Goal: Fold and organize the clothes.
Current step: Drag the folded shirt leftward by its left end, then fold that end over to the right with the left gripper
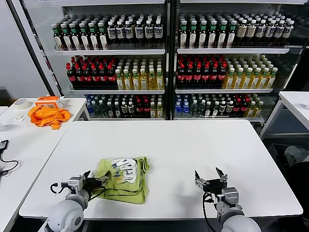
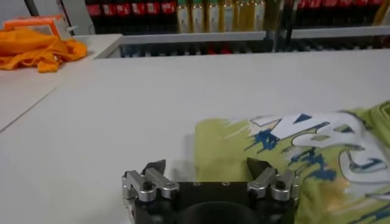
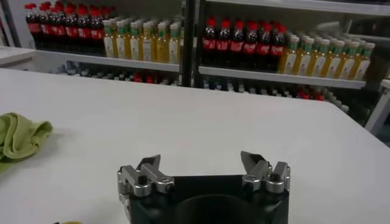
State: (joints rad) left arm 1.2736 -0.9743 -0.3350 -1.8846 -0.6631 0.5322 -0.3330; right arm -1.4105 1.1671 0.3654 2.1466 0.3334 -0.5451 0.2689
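Where the head view looks down: lime-green T-shirt (image 1: 124, 179) folded into a rough bundle on the white bench (image 1: 193, 145), near the front edge, left of centre, white printed graphic facing up. Left pincer (image 1: 99, 182) low over the bench at the shirt's left edge, fingers spread, gripping nothing. Right pincer (image 1: 211, 182) well apart from the shirt, over bare bench toward the front right, fingers spread wide, empty. Orange cloth (image 1: 47, 116) bunched on a side bench (image 1: 29, 140) at far left, tape roll (image 1: 21, 103) just beside it. Bottle shelves (image 1: 164, 63) behind.

In the left wrist view: left pincer (image 2: 206, 172) open, jaws apart, nothing between them; shirt's (image 2: 304, 158) near edge right ahead of the fingertips, blue-and-white print visible, fabric flat on the bench (image 2: 122, 109). Cannot tell whether a fingertip touches the cloth. Orange cloth (image 2: 36, 52) far off on the other bench.

In the right wrist view: right pincer (image 3: 204, 166) wide open, holding nothing, above bare bench (image 3: 213, 122). Green corner of the shirt (image 3: 18, 137) off to one side, clear of the pincer. Bottle shelves (image 3: 244, 55) beyond.
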